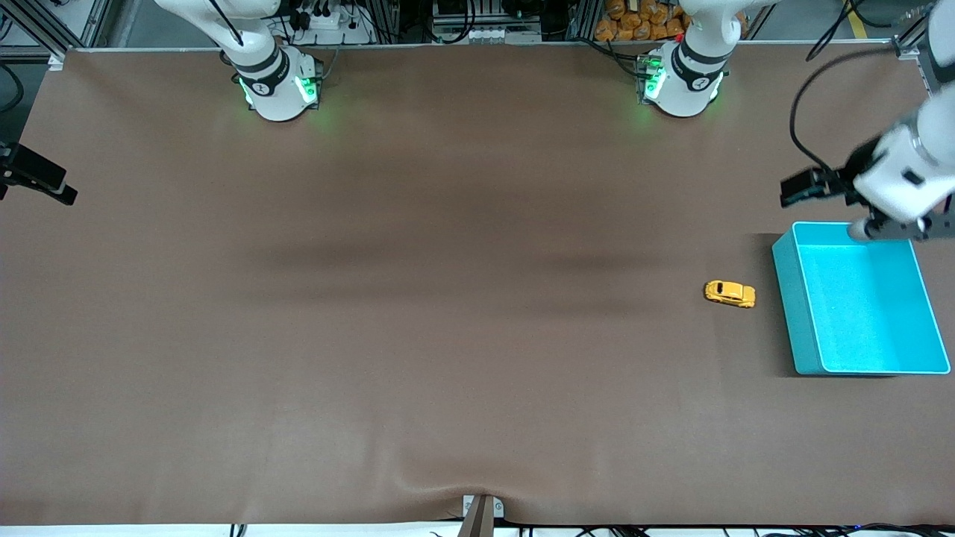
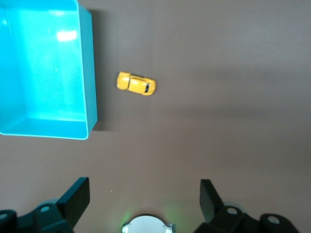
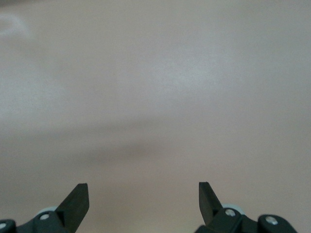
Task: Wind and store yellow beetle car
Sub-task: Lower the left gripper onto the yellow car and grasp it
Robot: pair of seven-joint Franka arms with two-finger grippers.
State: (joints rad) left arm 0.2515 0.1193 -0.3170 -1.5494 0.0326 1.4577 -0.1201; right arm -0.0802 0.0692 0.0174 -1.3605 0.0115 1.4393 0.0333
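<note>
The yellow beetle car (image 1: 730, 293) (image 2: 137, 84) stands on the brown table, a short gap from the wall of the turquoise bin (image 1: 794, 313) (image 2: 90, 73), on the side toward the right arm's end. The bin holds nothing. My left gripper (image 1: 899, 231) (image 2: 145, 182) hangs open high over bare table, beyond the bin's edge that lies farthest from the front camera, with nothing between its fingers. My right gripper (image 3: 143, 185) is open over bare table in its wrist view. In the front view only a dark part (image 1: 36, 177) shows at the edge by the right arm's end.
Both arm bases (image 1: 277, 86) (image 1: 683, 82) stand along the table edge farthest from the front camera. A black cable (image 1: 802, 112) loops beside the left arm. A metal bracket (image 1: 481, 513) sits at the near edge, where the mat bulges slightly.
</note>
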